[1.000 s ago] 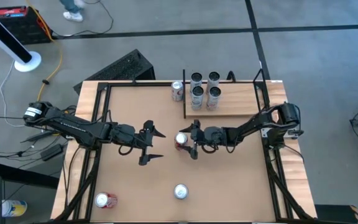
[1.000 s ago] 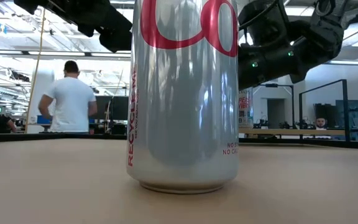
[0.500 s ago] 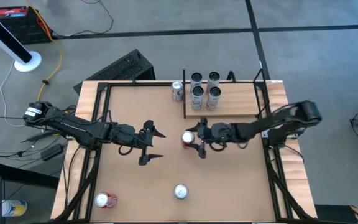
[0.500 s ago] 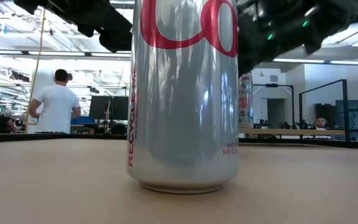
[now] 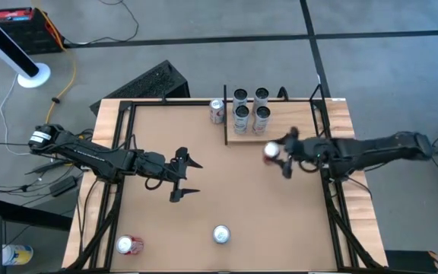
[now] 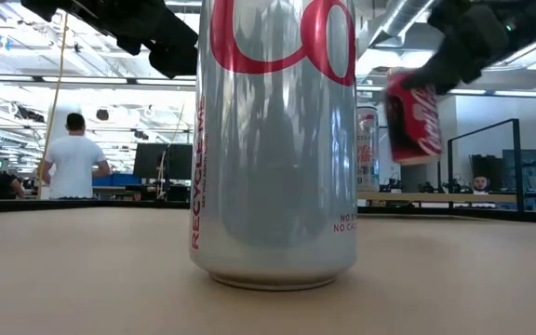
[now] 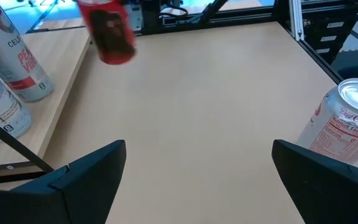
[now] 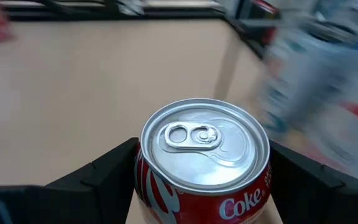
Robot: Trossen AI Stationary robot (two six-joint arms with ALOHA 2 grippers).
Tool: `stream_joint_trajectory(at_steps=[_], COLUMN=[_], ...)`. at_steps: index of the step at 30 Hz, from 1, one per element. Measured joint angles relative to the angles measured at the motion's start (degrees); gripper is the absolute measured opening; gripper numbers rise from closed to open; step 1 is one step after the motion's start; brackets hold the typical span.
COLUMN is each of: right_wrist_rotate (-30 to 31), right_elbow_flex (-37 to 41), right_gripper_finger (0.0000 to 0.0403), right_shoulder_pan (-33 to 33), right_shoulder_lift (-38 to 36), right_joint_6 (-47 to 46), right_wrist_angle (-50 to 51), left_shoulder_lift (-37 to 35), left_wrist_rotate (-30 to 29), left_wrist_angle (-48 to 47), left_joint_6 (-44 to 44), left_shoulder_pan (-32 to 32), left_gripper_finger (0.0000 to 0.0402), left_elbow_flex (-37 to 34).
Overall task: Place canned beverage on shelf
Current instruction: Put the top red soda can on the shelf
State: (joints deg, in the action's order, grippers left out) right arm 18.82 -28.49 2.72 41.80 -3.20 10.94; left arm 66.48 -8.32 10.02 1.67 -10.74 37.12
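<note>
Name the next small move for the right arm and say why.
Probably carry the red can a little farther over the shelf toward its bare part, then lower it. The right gripper holds the can lifted off the table, its jaws closed on it, just short of the shelf's near edge, where four cans already stand.

Red Coke can (image 5: 271, 151) lifted off the tabletop, gripped between the fingers of the right gripper (image 5: 277, 154). Gripper and can shifted from mid-table toward the shelf (image 5: 295, 129), now just beside its front edge.
</note>
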Motion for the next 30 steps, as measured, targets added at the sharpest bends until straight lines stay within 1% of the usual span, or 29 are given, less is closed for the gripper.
stream_joint_trajectory(at_steps=[2, 5, 9, 11, 13, 18, 22, 24, 30], right_wrist_rotate=[0.4, 0.5, 0.4, -0.8, -3.0, -12.6, -15.9, -17.2, -17.4], right_elbow_flex=[0.8, 1.7, 2.6, 2.9, 3.9, 7.4, 7.8, 8.0, 8.0], right_gripper_finger=[0.0322, 0.0322, 0.0322, 0.0322, 0.0322, 0.0322, 0.0322, 0.0322, 0.0322], right_shoulder_pan=[-3.9, -11.0, -21.7, -27.2, -32.4, -43.1, -47.5, -48.1, -48.3], right_shoulder_lift=[-3.7, -6.7, -7.8, -7.4, -6.6, -2.8, 0.2, 1.1, 2.4], right_joint_6=[0.0, 0.6, 1.2, 1.2, 1.3, 1.2, 1.8, 2.6, 4.9], right_wrist_angle=[2.7, 4.0, 4.3, 3.5, 1.2, -6.0, -9.5, -11.0, -13.4], left_shoulder_lift=[0.0, 0.0, 0.0, 0.0, 0.0, 0.0, 0.0, 0.0, 0.0], left_wrist_rotate=[0.0, 0.0, 0.0, 0.0, 0.2, 0.4, 0.4, 0.4, 0.3], left_wrist_angle=[0.0, 0.2, 0.5, 0.5, 0.3, -0.1, -0.1, -0.1, -0.2], left_joint_6=[0.0, 0.5, 0.7, 0.7, 0.7, 0.7, 0.7, 0.7, 1.1], left_shoulder_pan=[0.0, 0.0, 0.0, 0.0, 0.0, 0.0, 0.0, 0.0, 0.0], left_gripper_finger=[0.0389, 0.0389, 0.0389, 0.0389, 0.0389, 0.0389, 0.0389, 0.0389, 0.0389], left_elbow_flex=[0.0, 0.0, 0.0, 0.0, 0.0, 0.0, 0.0, 0.0, 0.0])
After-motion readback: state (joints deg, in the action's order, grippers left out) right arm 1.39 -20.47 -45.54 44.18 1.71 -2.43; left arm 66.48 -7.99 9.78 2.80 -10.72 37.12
